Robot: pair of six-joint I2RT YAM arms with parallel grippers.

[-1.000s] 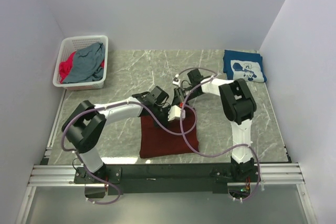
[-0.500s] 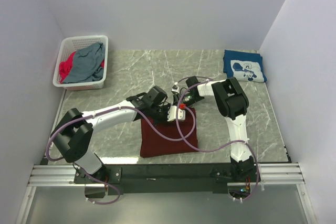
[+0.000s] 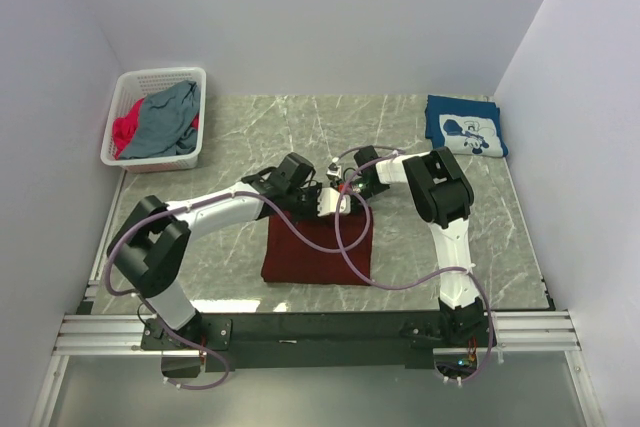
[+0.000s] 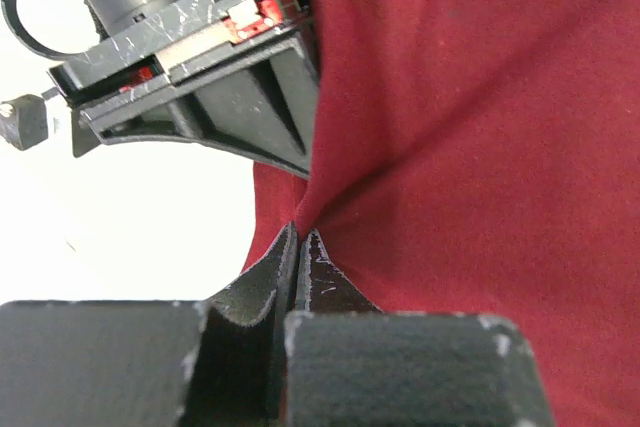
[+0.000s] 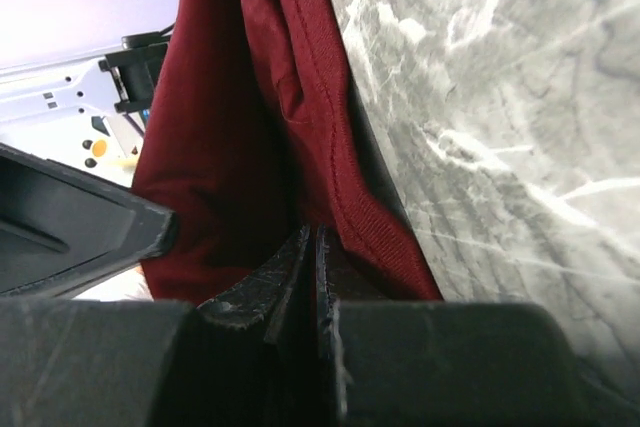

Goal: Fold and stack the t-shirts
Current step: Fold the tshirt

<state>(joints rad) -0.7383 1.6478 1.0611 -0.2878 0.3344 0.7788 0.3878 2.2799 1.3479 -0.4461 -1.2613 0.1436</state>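
The maroon t-shirt (image 3: 315,252) lies folded on the marble table, its far edge lifted. My left gripper (image 3: 322,199) is shut on that far edge; in the left wrist view the fingertips (image 4: 300,239) pinch a fold of the maroon cloth (image 4: 470,127). My right gripper (image 3: 350,187) is shut on the same edge just to the right; in the right wrist view its tips (image 5: 311,237) clamp the maroon hem (image 5: 250,147). A navy t-shirt (image 3: 464,126) with a white print lies folded at the far right. Grey-blue (image 3: 165,119) and pink (image 3: 124,131) shirts sit in the basket.
The white lattice basket (image 3: 154,79) stands at the far left corner. Both arms' cables (image 3: 345,247) loop over the maroon shirt. Walls close the table on the left, back and right. The marble surface (image 5: 520,107) shows beside the right fingers.
My left gripper moved slightly toward the far side with the maroon shirt's far edge. The shirt's outline shifted left and narrowed a little.
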